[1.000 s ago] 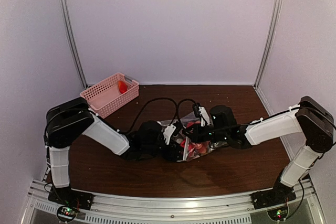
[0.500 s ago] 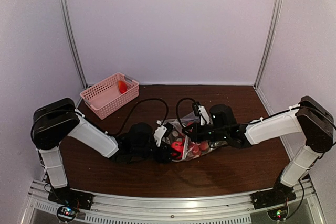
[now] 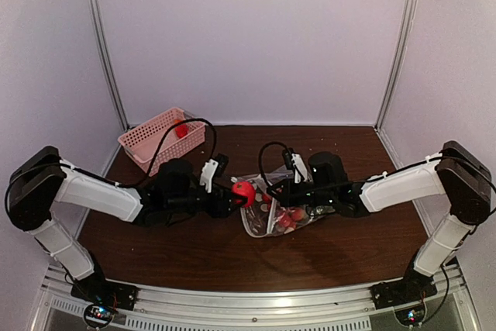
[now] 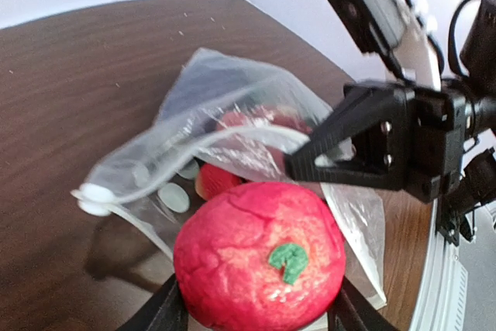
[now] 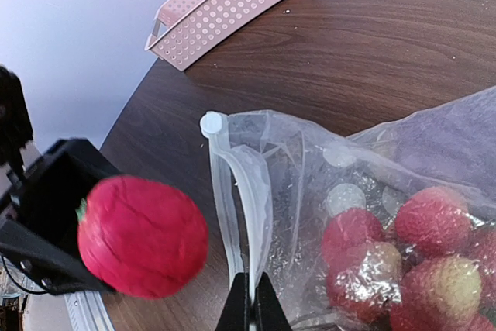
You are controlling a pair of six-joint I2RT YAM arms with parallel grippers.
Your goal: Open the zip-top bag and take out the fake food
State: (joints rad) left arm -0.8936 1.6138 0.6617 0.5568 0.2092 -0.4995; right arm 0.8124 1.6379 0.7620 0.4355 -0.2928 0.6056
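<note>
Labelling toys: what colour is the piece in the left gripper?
Red piece, green stem patch; best in left wrist view.

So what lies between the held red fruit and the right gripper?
The open rim of the zip-top bag, with its white zip strip, in the right wrist view.

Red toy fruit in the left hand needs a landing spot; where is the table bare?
Bare: the near table strip in front of the zip-top bag, and the far right by the back wall. Crowded: around the bag; the pink basket fills the far left.
</note>
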